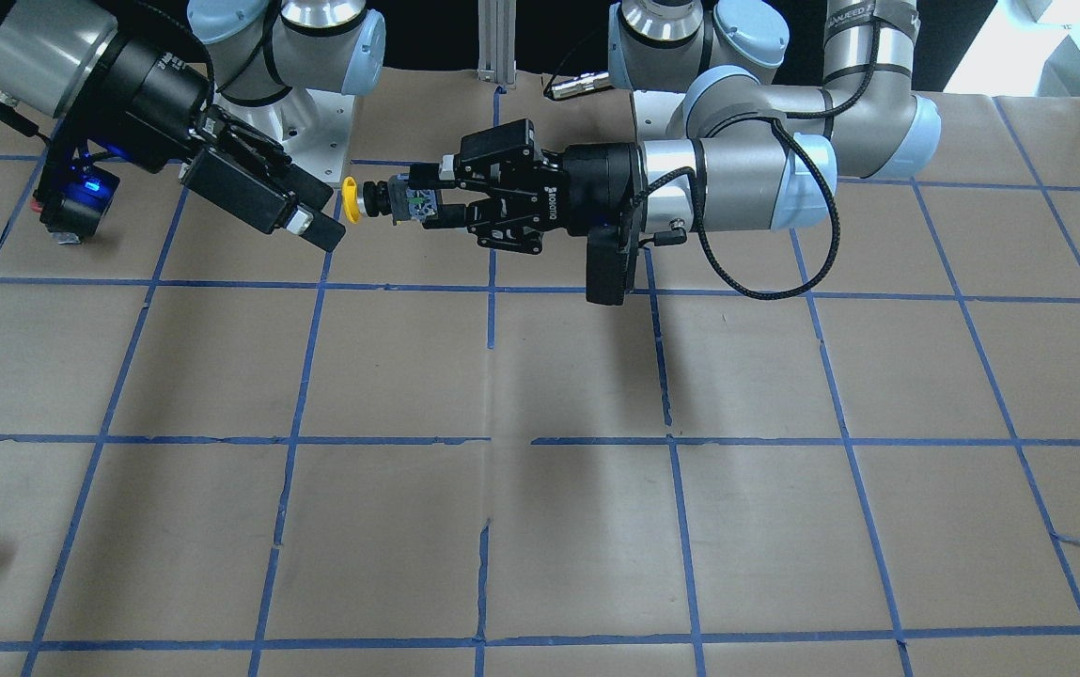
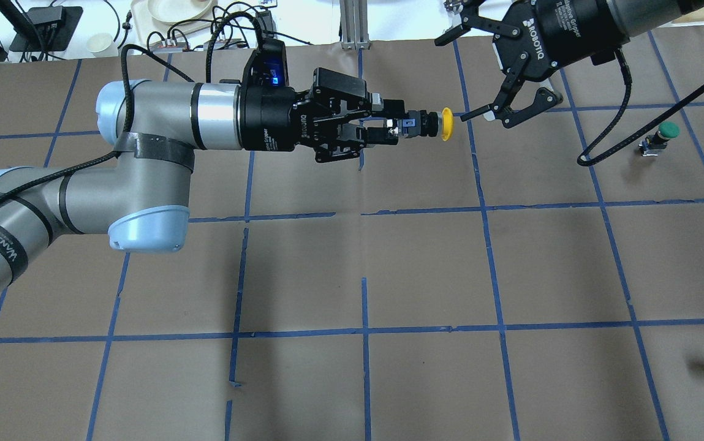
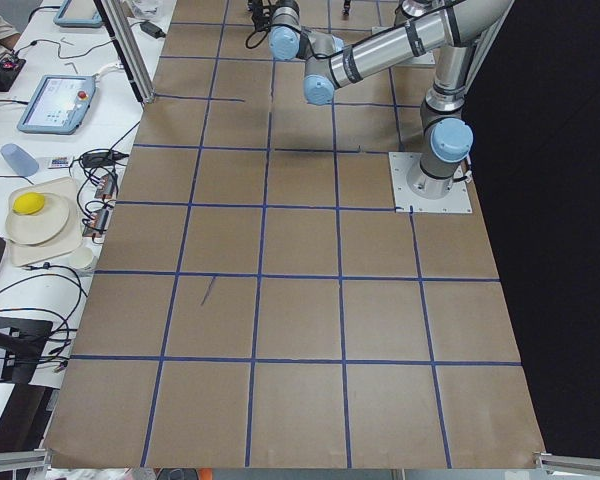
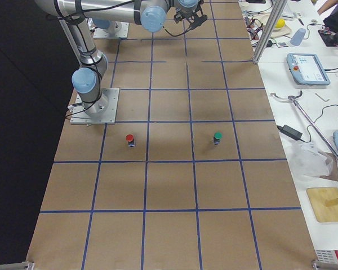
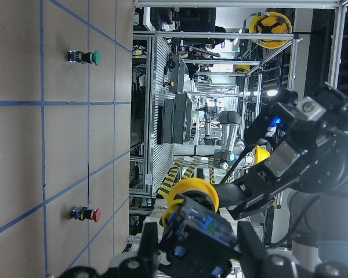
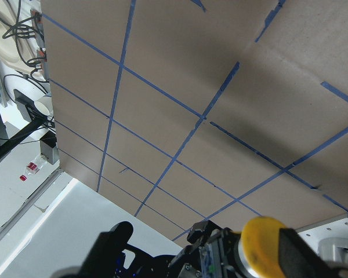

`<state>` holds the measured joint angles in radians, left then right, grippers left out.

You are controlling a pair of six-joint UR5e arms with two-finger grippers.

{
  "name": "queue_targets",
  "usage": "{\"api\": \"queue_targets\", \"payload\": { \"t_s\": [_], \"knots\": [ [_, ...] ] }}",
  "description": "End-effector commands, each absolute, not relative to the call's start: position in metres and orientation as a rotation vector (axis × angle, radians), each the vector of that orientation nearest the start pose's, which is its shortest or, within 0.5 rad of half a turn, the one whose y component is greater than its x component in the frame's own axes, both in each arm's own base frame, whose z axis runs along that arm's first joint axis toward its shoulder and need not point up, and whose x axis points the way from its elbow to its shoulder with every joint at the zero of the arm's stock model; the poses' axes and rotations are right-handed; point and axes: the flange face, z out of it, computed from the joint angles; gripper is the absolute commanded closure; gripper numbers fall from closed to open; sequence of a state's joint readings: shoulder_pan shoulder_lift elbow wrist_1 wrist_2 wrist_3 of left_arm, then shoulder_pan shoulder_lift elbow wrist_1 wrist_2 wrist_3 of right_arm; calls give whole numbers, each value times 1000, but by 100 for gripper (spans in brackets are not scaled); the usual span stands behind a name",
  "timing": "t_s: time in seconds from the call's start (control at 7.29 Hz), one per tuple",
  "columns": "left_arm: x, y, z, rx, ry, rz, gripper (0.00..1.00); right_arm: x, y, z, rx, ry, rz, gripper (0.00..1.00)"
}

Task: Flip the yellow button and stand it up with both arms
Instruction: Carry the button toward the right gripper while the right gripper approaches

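I work in a robotics lab. Under my left gripper (image 2: pixel 396 125) lies a table (image 2: pixel 425 269) papered brown and gridded with blue tape (image 2: pixel 485 208). Past the gripper's fingertips stand aluminium frames (image 5: pixel 153 104), yellow-black hazard stripes (image 5: pixel 182 168) and another robot arm (image 5: pixel 223 124). To the side of the gripper, off the table's edge, a white bench (image 4: pixel 321 107) carries teach pendants (image 4: pixel 307 68) and cables (image 4: pixel 287 130).

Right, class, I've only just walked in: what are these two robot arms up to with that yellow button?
The left gripper holds the yellow button in the air above the table. The button lies sideways, clamped by its contact block, with the cap pointing at the right gripper. That gripper is open, close to the cap but not closed on it. The button has not yet been stood up.
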<state>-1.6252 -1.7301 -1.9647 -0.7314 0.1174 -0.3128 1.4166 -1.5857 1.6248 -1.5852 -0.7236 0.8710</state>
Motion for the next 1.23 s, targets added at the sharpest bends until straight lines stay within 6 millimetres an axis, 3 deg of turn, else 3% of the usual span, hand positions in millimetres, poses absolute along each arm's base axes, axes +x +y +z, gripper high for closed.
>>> {"api": "queue_targets", "payload": {
  "t_s": [0.0, 0.69, 0.82, 0.96, 1.1],
  "knots": [
    [-261, -487, 407, -28, -1681, -4, 98, 127, -508, 495, 1203, 2011, 468, 0],
    [-258, -489, 416, -19, -1680, 0, 98, 132, -490, 503, 1226, 2013, 523, 3],
    [-259, -488, 417, -18, -1680, -3, 98, 132, -490, 502, 1225, 2013, 524, 9],
    [-259, -488, 417, -14, -1680, -7, 98, 132, -490, 502, 1225, 2013, 524, 25],
    [-259, -488, 418, -3, -1680, -16, 98, 132, -490, 502, 1223, 2013, 524, 48]
  ]
}}
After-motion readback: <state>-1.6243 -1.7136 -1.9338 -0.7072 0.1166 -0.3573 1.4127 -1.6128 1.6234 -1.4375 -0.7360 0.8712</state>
